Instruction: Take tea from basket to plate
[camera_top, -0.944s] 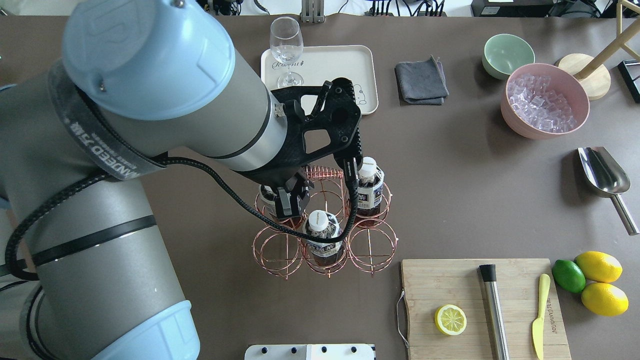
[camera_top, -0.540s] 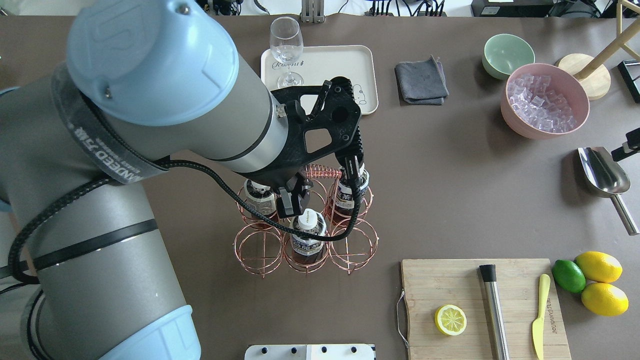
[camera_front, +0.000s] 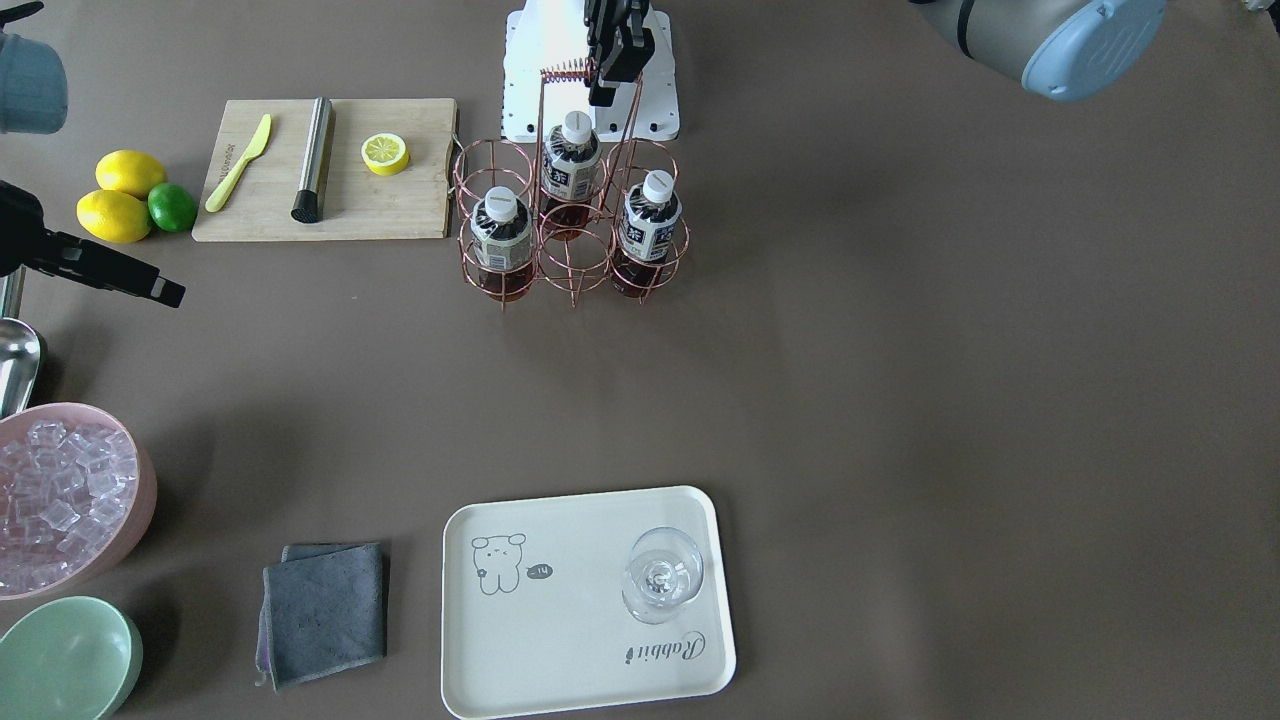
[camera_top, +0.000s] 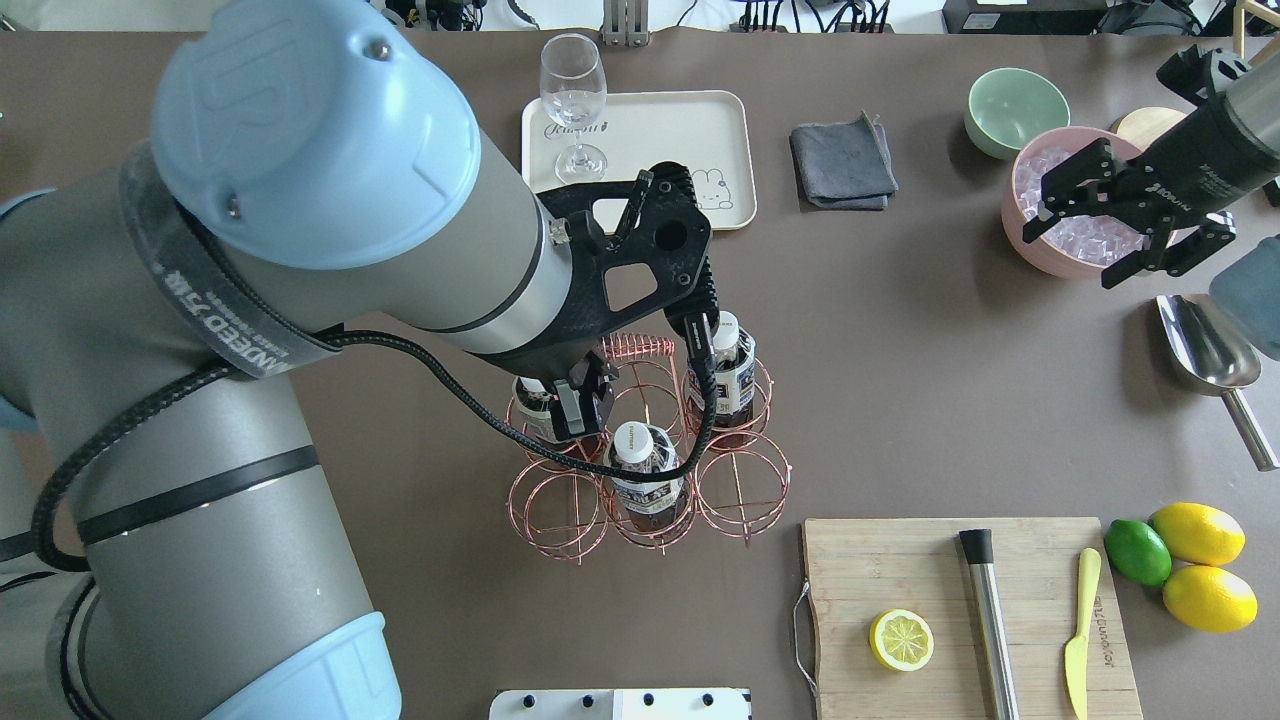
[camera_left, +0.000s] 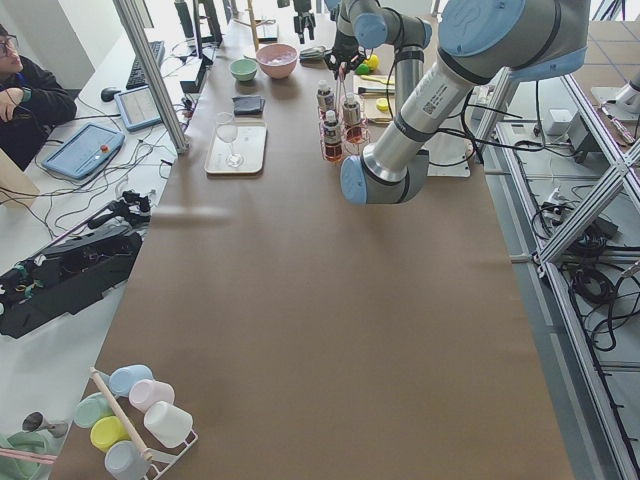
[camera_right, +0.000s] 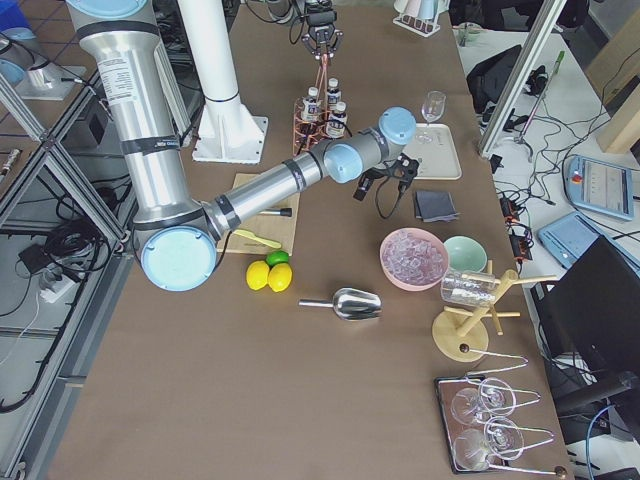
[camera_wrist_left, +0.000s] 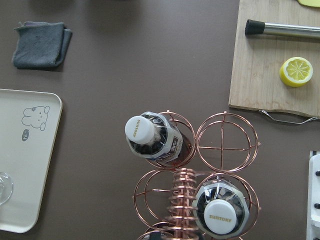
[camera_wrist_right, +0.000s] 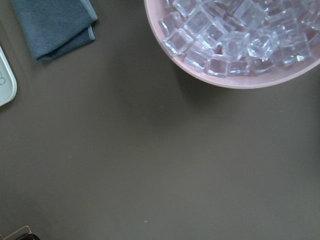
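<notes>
Copper wire is sitting pinched between the closed fingers of the left gripper (camera_top: 585, 405), which is clamping the top of the tall handle (camera_wrist_left: 182, 200) just beside its coiled grip rather than any bottle. Below that handle the basket (camera_wrist_left: 227, 148) is standing midway along the robot's edge of the surface (camera_front: 900, 400), though I cannot tell whether its base is touching or hanging just clear. All three bottles of tea (camera_front: 650, 225) are standing upright in its rings, white caps up, so nothing is being carried across yet. The plate (camera_front: 580, 620) is waiting well apart, against the far edge, bearing only a wine glass (camera_front: 662, 575). By my reading the whole transfer is waiting to be done. The left arm is pointing its wrist straight down over the basket, with its forearm sloping back toward the robot's left corner. The right gripper (camera_top: 1085, 245) is hovering near the pink bowl (camera_front: 143, 500) toward the far right corner, fingers spread wide and holding nothing.
</notes>
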